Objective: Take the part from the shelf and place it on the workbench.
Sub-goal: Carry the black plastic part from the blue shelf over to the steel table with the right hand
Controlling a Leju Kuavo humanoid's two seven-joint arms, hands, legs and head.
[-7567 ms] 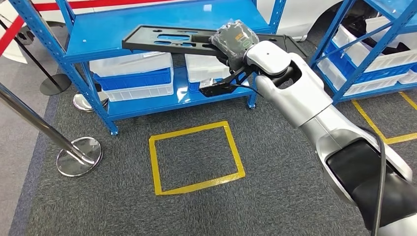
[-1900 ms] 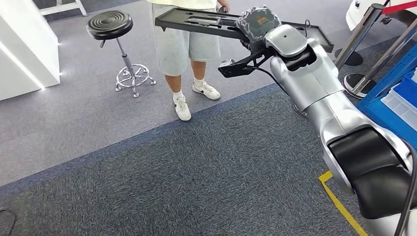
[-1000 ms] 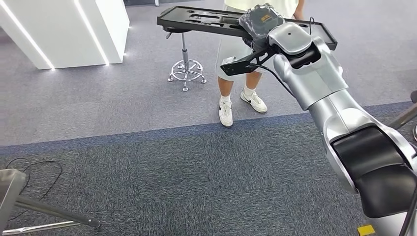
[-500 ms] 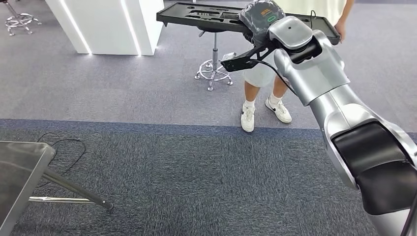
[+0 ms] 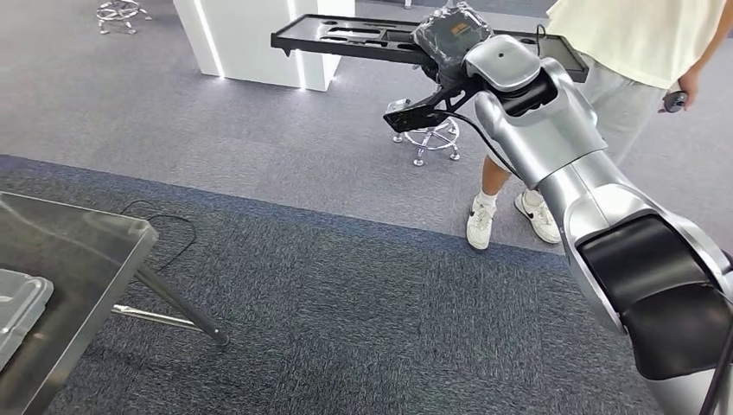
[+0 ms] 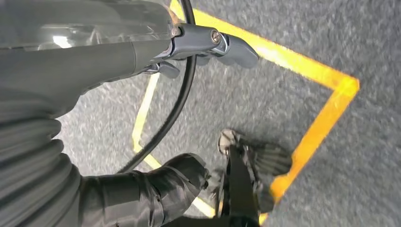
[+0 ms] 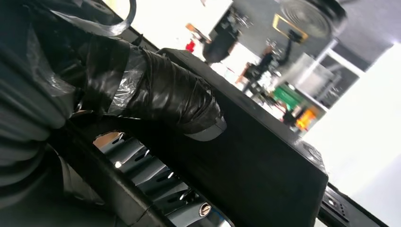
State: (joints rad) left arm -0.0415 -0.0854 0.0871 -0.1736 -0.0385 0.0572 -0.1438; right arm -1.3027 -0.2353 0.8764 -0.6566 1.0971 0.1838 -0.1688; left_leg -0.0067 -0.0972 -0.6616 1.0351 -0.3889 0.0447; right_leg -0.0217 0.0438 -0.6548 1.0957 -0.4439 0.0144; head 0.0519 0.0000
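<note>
Right hand (image 5: 449, 39) is closed around the part (image 5: 346, 39) — a long black panel carried level and high ahead of the robot, well clear of the floor, presumably so it passes over obstacles on the way. In the right wrist view the taped thumb (image 7: 175, 101) presses on the panel's upper face, darker fingers beneath. Left hand (image 6: 156, 189) hangs over the carpet; its fingers look curled, holding nothing, though the opening cannot be judged exactly. Workbench (image 5: 78, 251) sits low at the robot's left, its corner nearest, a clear tray (image 5: 17, 307) on it. A person (image 5: 631, 52) stands just beyond the panel's far end — tight on that side; open carpet toward the bench.
</note>
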